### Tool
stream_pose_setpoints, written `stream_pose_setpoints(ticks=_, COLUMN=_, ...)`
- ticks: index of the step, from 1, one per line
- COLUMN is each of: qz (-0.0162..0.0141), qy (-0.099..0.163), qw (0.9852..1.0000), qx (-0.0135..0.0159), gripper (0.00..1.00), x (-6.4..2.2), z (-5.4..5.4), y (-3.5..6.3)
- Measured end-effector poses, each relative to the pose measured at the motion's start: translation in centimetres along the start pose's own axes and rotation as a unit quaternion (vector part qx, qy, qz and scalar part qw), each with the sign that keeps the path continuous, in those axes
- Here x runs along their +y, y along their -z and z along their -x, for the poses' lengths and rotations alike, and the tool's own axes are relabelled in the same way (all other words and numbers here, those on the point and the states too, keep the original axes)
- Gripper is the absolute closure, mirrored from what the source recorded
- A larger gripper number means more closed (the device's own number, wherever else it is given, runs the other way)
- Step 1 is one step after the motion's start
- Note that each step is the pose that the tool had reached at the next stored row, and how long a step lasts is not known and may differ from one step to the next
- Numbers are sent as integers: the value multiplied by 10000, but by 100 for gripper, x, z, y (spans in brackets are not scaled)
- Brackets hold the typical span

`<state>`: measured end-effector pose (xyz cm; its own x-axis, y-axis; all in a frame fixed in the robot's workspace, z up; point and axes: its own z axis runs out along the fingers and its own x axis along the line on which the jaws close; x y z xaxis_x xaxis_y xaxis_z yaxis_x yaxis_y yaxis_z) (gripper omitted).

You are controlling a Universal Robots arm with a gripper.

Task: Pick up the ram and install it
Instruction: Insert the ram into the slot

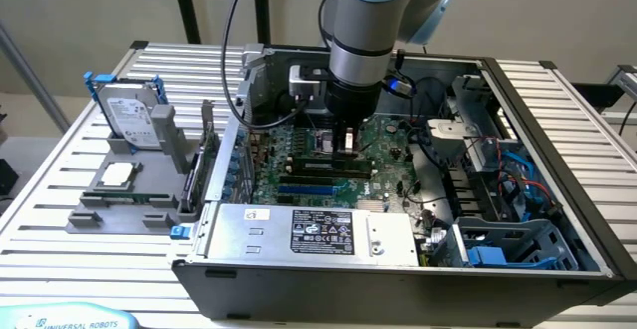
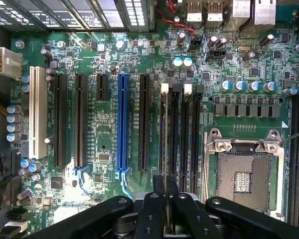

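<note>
Black gripper [image 2: 165, 199] fingers [image 2: 152, 209] are seen closest in the wrist view, clenched on the ram [image 2: 165, 139], which is viewed edge-on as a thin strip. Ram is held upright over the memory slots [image 2: 182, 134] w/ white end clips, just beside the empty CPU socket [image 2: 243, 174] on the green motherboard [image 2: 104, 149]; whether it is seated in a slot can't be told. Blue expansion slot [image 2: 122, 124] is placed further from the socket, w/ black slots on both sides.

Exterior view: arm [image 1: 363, 38] is lowered into the open PC case [image 1: 557, 120], gripper [image 1: 347, 146] positioned over the motherboard [image 1: 383, 139], behind the silver power supply [image 1: 309, 228]. Outside the case, on the exterior view's left, a grey fixture [image 1: 119, 217] is seen carrying a hard drive [image 1: 130, 113] and a silver processor chip [image 1: 118, 174]
</note>
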<state>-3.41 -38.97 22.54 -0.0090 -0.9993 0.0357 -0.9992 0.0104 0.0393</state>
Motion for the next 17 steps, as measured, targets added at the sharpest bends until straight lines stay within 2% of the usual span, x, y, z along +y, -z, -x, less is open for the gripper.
stream_pose_setpoints(ticks=11, qz=-1, qy=1, qw=10000, qx=0, gripper=85, x=-3, z=2, y=-38)
stream_pose_setpoints(ticks=12, qz=-1, qy=1, qw=10000, qx=0, gripper=78, x=-2, z=1, y=-26)
stream_pose_setpoints(ticks=17, qz=-1, qy=1, qw=10000, qx=-4, gripper=78, x=6, z=-4, y=127)
